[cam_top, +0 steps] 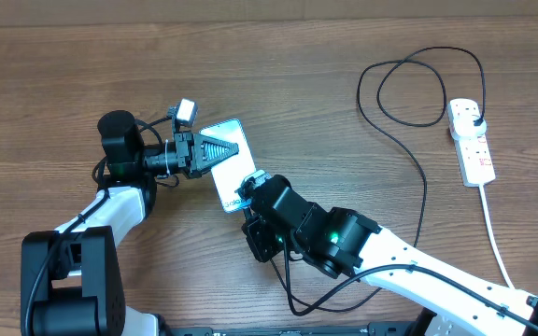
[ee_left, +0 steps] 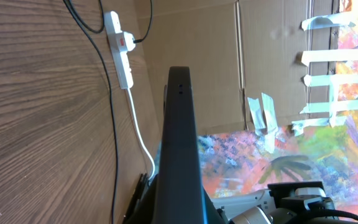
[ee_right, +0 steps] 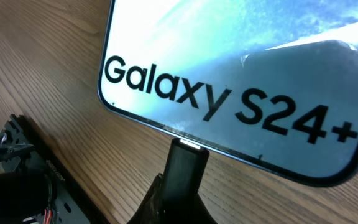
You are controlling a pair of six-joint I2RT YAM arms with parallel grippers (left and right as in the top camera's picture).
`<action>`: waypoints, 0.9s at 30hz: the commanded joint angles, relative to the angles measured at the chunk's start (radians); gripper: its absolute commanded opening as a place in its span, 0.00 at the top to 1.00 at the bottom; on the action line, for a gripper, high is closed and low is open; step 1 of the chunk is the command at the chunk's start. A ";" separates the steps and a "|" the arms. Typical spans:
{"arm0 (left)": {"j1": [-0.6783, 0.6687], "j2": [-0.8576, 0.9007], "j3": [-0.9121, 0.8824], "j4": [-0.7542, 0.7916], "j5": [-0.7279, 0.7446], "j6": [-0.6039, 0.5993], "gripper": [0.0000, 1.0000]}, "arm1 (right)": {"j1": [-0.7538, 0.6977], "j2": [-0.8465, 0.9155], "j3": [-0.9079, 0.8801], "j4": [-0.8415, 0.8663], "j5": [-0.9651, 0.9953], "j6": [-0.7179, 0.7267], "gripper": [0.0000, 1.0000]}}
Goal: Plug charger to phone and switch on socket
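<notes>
Overhead: the left fingers (cam_top: 215, 149) are clamped on the phone (cam_top: 230, 182), steadying it so the right fingers (cam_top: 250, 189), closed on the charger (cam_top: 425, 191), can meet its edge. The socket (cam_top: 472, 140) lies well apart on the wooden surface (cam_top: 344, 56).

Left wrist: the phone shows edge-on, with a cardboard wall (ee_left: 272, 62) behind.

Right wrist: the charger's tip touches the phone's bottom edge. Whether it is seated, I cannot tell.
</notes>
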 commanded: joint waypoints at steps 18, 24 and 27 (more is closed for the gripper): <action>-0.017 -0.001 0.008 0.004 0.000 0.001 0.96 | -0.057 -0.053 0.135 -0.034 -0.059 -0.019 0.55; -0.052 -0.003 0.008 0.039 -0.123 -0.079 0.96 | -0.057 -0.167 0.137 -0.125 -0.085 -0.020 0.00; -0.111 -0.005 0.009 0.127 -0.186 -0.144 0.96 | -0.057 -0.254 0.138 -0.180 -0.084 -0.020 0.00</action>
